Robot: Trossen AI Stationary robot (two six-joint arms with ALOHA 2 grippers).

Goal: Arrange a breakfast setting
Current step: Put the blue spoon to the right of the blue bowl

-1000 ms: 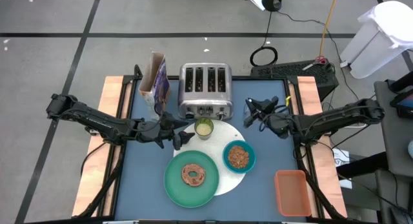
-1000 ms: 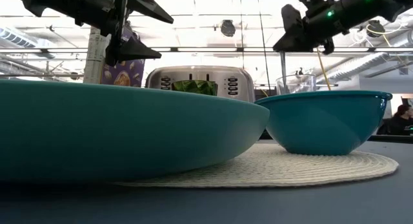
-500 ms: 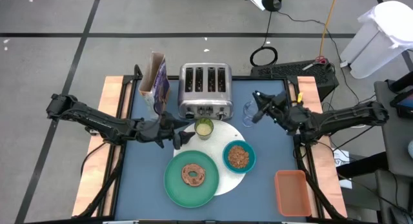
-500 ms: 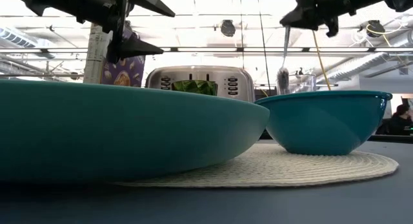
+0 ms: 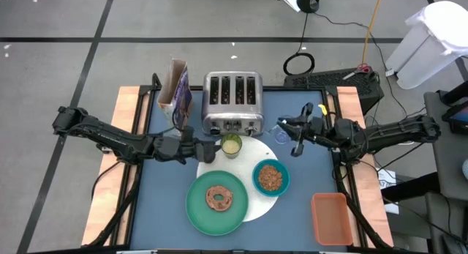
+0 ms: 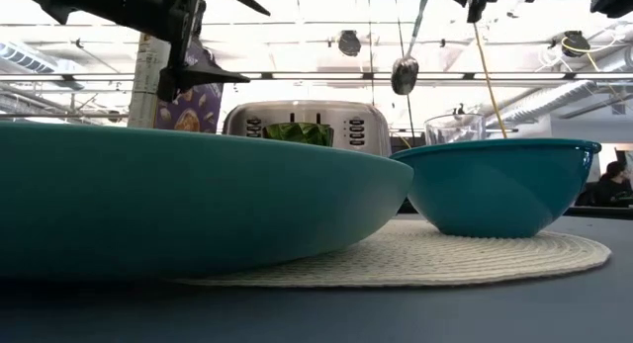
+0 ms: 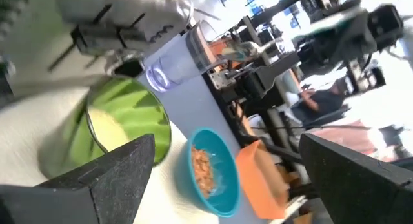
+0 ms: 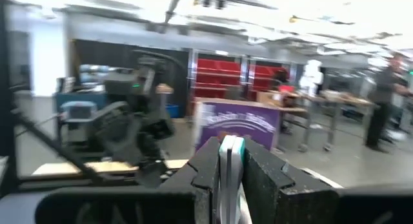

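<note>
My right gripper (image 5: 297, 132) is shut on the metal spoon (image 6: 404, 74), high above the clear glass (image 5: 284, 130), which stands right of the silver toaster. My left gripper (image 5: 197, 148) is open and empty, just left of the yellow-green cup (image 5: 231, 145); in its wrist view the cup (image 7: 126, 121) lies beyond its left finger. The cup, the teal bowl (image 5: 270, 177) and the green plate (image 5: 217, 203) with the brown ring pastry (image 5: 219, 198) stand on the white round disc (image 5: 252, 153). The dark red fruit is out of view. My right gripper pinches the spoon's handle (image 8: 231, 161) between its two fingers. The fingers come level from the table's right and lie across the handle. The spoon hangs below them, tilted, its bowl end (image 6: 404, 74) down, clear of the glass and the table.
The silver toaster (image 5: 232, 102) stands at the far middle, with the purple cereal box (image 5: 178, 93) to its left. An orange tray (image 5: 329, 217) lies at the near right. Bare blue table shows at the near left.
My right gripper has gone up with the spoon. The spoon's bowl end, which stood in the glass, is now lifted clear above it and has swung toward the toaster.
</note>
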